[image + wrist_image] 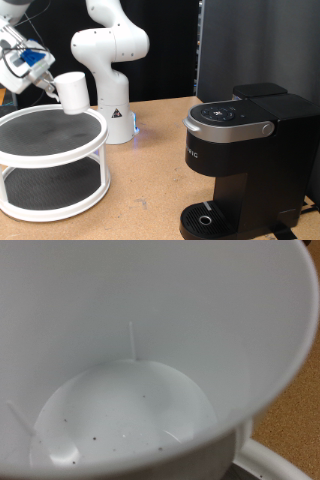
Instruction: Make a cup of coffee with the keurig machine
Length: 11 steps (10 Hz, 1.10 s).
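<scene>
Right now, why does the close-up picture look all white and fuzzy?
In the wrist view the cup fills nearly the whole picture, so close that its inside looks soft, with small dark specks at the bottom. In the exterior view the end effector at the cup looks slightly blurred.

- One cup (pixel 73 92) is counted, white; its inside (pixel 130 390) fills the wrist view.
- One keurig machine (pixel 240 160) is counted, black with a silver-grey handle.
- One end effector (pixel 42 82) is counted, at the cup.
- One white two-tier round rack (pixel 50 160) is counted.
- One white robot arm (pixel 108 60) is counted.
- One bench (pixel 140 205) is counted, brown.
</scene>
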Motion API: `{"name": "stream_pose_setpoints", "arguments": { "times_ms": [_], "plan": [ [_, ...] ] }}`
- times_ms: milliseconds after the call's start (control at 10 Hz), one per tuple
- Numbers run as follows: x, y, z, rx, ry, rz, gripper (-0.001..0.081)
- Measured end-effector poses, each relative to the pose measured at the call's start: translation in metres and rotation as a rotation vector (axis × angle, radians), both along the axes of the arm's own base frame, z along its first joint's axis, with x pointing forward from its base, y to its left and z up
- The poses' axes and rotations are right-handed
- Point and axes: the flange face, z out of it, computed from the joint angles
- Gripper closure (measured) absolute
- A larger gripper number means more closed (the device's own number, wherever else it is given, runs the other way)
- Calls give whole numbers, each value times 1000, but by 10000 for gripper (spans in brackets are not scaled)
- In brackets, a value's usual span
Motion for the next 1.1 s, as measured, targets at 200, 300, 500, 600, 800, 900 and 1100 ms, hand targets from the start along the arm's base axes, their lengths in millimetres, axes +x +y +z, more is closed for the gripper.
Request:
{"name": "stream_pose_setpoints", "arguments": {
  "times_ms": [200, 300, 500, 600, 800, 900, 1100],
  "plan": [
    [4, 1, 23, -6, 1, 4, 734],
    [4, 1, 22, -4, 3, 4, 734],
    [6, 8, 17, 2, 10, -4, 734],
    [11, 16, 14, 10, 13, -29, 734],
    [30, 40, 10, 21, 7, -103, 734],
    [41, 54, 9, 20, -3, -140, 734],
    [60, 81, 5, 0, -28, -195, 734]
  ]
}}
